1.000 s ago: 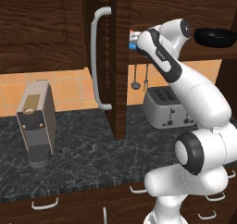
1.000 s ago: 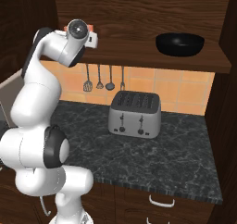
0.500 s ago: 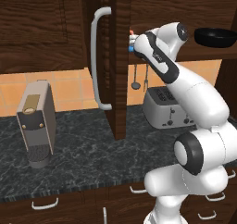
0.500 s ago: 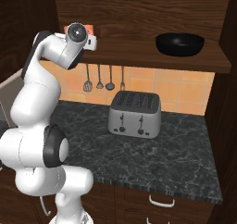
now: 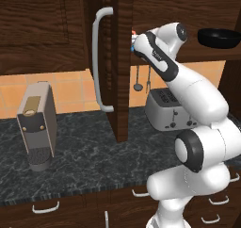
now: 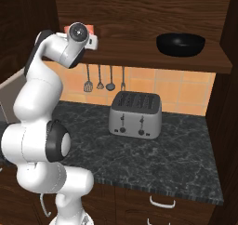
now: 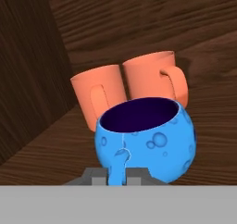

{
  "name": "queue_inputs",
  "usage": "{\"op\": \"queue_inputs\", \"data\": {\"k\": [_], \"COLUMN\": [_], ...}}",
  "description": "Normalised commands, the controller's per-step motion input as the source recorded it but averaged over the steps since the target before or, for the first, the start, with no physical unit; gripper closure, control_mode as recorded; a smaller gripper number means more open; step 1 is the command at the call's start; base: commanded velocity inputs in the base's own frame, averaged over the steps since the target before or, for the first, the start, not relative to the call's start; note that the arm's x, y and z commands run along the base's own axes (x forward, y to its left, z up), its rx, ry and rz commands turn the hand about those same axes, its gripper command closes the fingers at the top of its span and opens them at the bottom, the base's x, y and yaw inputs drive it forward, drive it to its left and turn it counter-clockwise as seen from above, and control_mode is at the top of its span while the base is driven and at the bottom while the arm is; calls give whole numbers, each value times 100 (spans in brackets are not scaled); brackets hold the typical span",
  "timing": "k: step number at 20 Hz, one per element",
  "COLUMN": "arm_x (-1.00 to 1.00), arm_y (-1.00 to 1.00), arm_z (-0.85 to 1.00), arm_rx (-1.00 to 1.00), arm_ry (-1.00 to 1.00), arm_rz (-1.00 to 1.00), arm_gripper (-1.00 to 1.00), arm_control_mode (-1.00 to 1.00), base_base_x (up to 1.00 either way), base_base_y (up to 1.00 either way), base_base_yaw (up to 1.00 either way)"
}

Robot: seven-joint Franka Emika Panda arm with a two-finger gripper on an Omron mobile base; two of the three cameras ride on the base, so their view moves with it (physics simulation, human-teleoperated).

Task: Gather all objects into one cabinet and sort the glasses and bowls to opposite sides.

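My gripper (image 7: 118, 174) is shut on the loop handle of the small bright-blue cup (image 7: 152, 144), which hangs just above the cabinet's wooden shelf (image 7: 41, 149). Right behind the cup stand two coral-orange mugs (image 7: 99, 96) (image 7: 152, 77), upright, side by side, close to the left inner wall. In the left base view the hand (image 5: 136, 44) reaches into the cabinet behind its open door (image 5: 117, 57), which carries a long pale-grey handle (image 5: 97, 62). The wide black bowl (image 6: 180, 44) (image 5: 219, 37) sits at the right end of the same shelf (image 6: 139, 54).
A silver toaster (image 6: 135, 113) (image 5: 169, 109) stands on the dark stone counter (image 6: 153, 159) under the shelf. Several utensils (image 6: 104, 77) hang on the orange tiled wall. A grey coffee machine (image 5: 37, 126) stands on the counter left of the open door.
The hand has carried the blue cup a little further left and deeper into the cabinet, toward the orange mugs. The bowl, toaster and door have stayed put.
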Motion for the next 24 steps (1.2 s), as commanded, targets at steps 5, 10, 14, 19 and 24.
{"op": "queue_inputs", "data": {"k": [5,10,14,19,24], "arm_x": [1,0,0,0,0], "arm_y": [0,2,0,0,0], "arm_z": [-28,-1,0,0,0], "arm_rx": [0,0,0,0,0], "arm_ry": [0,0,0,0,0], "arm_rz": [0,0,0,0,0], "arm_gripper": [100,100,-100,-100,-100], "arm_control_mode": [-100,-100,-100,-100,-100], "base_base_x": [0,0,0,0,0], "base_base_y": [0,0,0,0,0], "base_base_yaw": [0,0,0,0,0]}}
